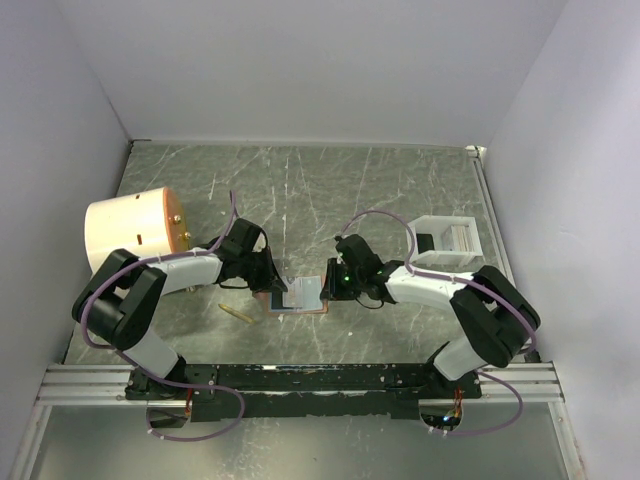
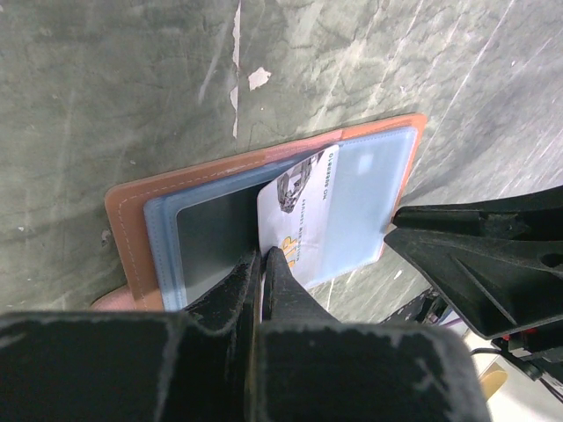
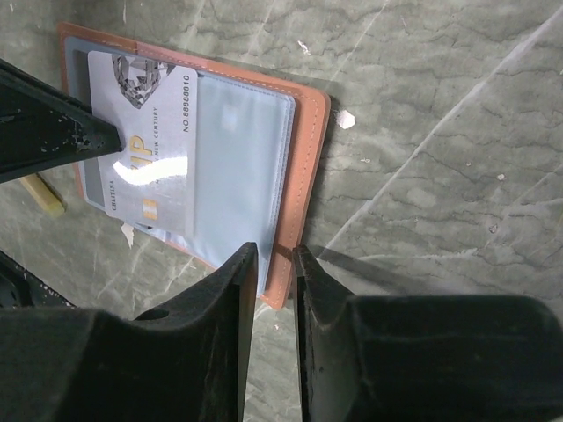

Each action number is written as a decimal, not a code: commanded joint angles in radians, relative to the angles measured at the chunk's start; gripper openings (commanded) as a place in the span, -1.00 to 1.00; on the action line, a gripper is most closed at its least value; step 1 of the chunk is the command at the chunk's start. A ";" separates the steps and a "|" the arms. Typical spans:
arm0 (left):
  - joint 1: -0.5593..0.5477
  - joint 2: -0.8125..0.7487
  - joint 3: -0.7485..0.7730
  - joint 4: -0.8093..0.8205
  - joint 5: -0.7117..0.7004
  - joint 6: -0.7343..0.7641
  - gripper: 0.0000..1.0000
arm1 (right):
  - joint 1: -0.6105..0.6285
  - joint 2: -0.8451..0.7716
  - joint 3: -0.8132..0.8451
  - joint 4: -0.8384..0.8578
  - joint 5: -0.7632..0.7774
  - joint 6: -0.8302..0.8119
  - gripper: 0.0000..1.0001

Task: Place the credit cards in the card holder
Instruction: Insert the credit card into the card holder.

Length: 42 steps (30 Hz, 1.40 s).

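At the near centre of the desk (image 1: 300, 190), the card holder (image 2: 132, 229) lies open and flat, with one credit card (image 2: 303, 211) lying on its blue inner sleeve. The left end effector (image 2: 262, 255), at the holder's 9 o'clock in the top view, has its jaws pressed together, tips at the card's edge. The right end effector (image 3: 274, 255), at 3 o'clock, has its jaws narrowly apart astride the holder's edge.

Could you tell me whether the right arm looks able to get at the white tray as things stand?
Probably yes. The white tray stands close beside that arm with nothing between; the right gripper would first have to back away from the card holder.
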 commanded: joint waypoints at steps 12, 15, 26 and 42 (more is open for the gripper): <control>0.001 0.041 -0.014 -0.077 0.014 0.075 -0.86 | 0.008 0.027 0.004 0.022 0.008 0.001 -0.60; 0.000 0.046 -0.005 -0.082 0.017 0.080 -0.86 | 0.007 0.035 0.010 0.016 0.009 -0.002 -0.63; -0.004 0.074 -0.010 -0.017 0.044 0.021 -0.86 | 0.021 0.049 -0.003 0.046 0.004 0.020 -0.65; -0.021 0.096 0.015 0.064 0.073 -0.030 -0.80 | 0.038 0.020 -0.014 0.062 0.008 0.050 -0.68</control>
